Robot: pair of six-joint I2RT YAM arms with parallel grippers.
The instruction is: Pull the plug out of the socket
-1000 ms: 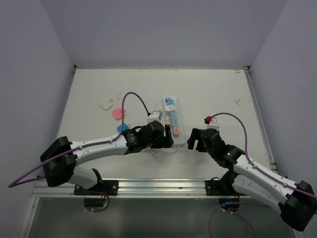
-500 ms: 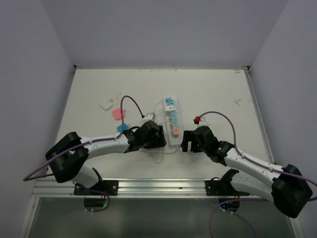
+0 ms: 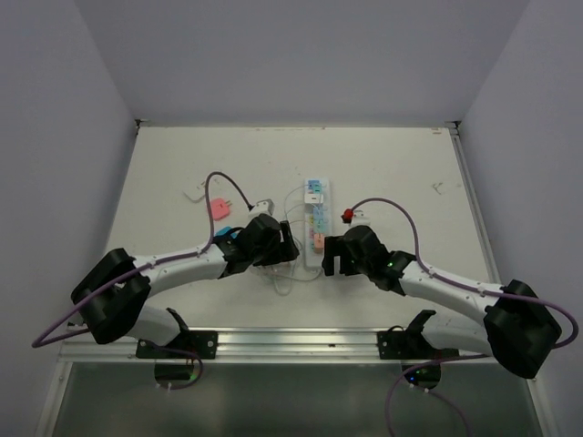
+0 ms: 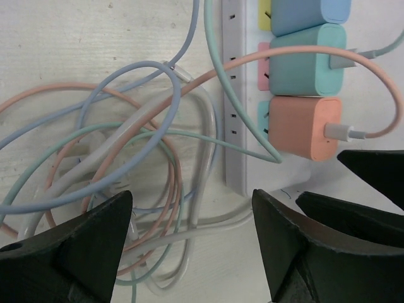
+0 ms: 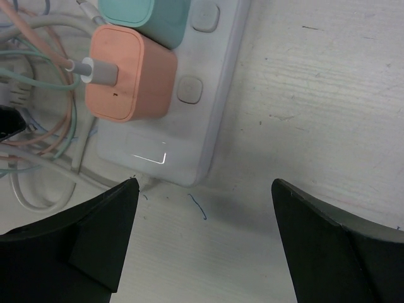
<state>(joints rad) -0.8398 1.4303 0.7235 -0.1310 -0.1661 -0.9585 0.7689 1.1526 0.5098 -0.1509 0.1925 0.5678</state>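
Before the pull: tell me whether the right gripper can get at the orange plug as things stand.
Probably yes: the right gripper is open, and the orange plug sits just ahead at the socket's end, nothing between them.
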